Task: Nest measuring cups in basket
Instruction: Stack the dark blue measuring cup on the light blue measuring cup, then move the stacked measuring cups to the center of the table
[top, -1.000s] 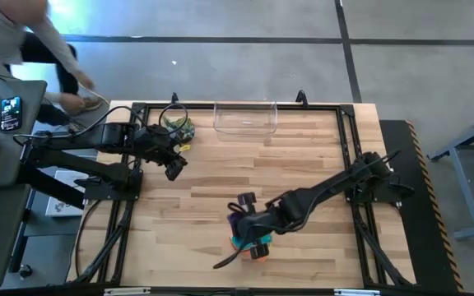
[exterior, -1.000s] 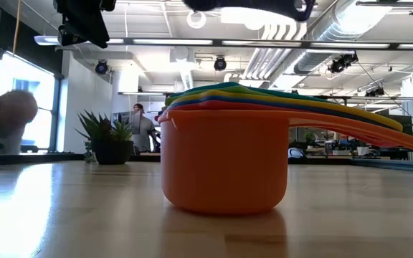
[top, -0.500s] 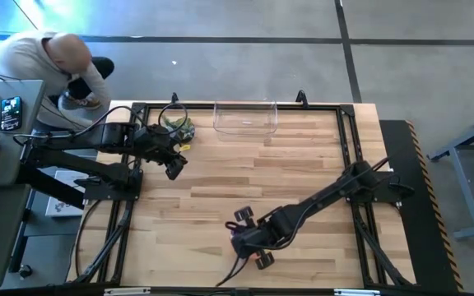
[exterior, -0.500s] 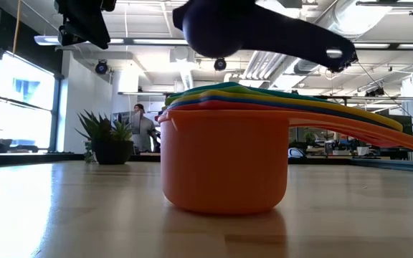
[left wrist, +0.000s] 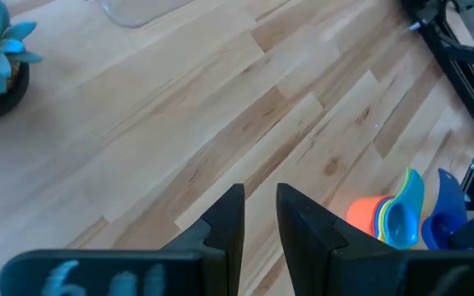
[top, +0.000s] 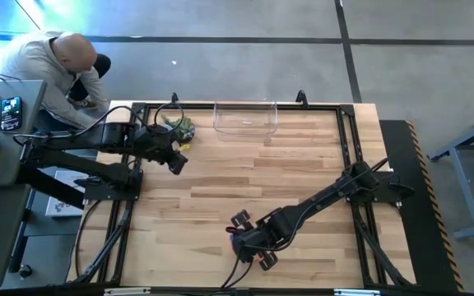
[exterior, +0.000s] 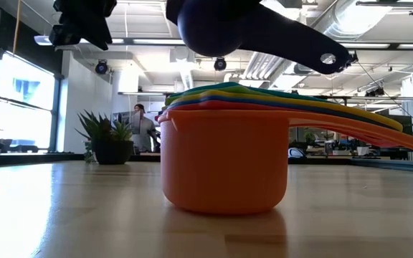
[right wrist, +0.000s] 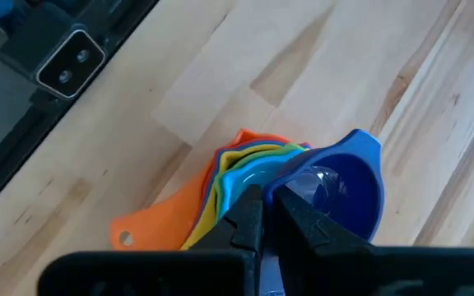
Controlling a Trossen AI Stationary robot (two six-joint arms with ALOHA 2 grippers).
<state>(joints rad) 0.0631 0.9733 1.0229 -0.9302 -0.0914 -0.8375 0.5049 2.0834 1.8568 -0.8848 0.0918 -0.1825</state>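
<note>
blue cup (right wrist: 348, 185) pinched by handle in right claw (right wrist: 268, 212), hanging just over nested stack (right wrist: 229, 185) w/ orange cup outermost.
high view: right claw (top: 249, 247) at near edge of counter (top: 245, 177); basket (top: 245, 117) at far edge, well apart; left claw (top: 174, 163) near plant (top: 179, 127).
low view: blue cup (exterior: 221, 29) tilted above orange stack (exterior: 224, 154).
left wrist: left claw (left wrist: 259, 210) narrow gap, holding nothing.

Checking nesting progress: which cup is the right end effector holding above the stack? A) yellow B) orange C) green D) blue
D: the right end effector is shut on the blue cup's handle, holding it over the stack of nested cups.
</note>
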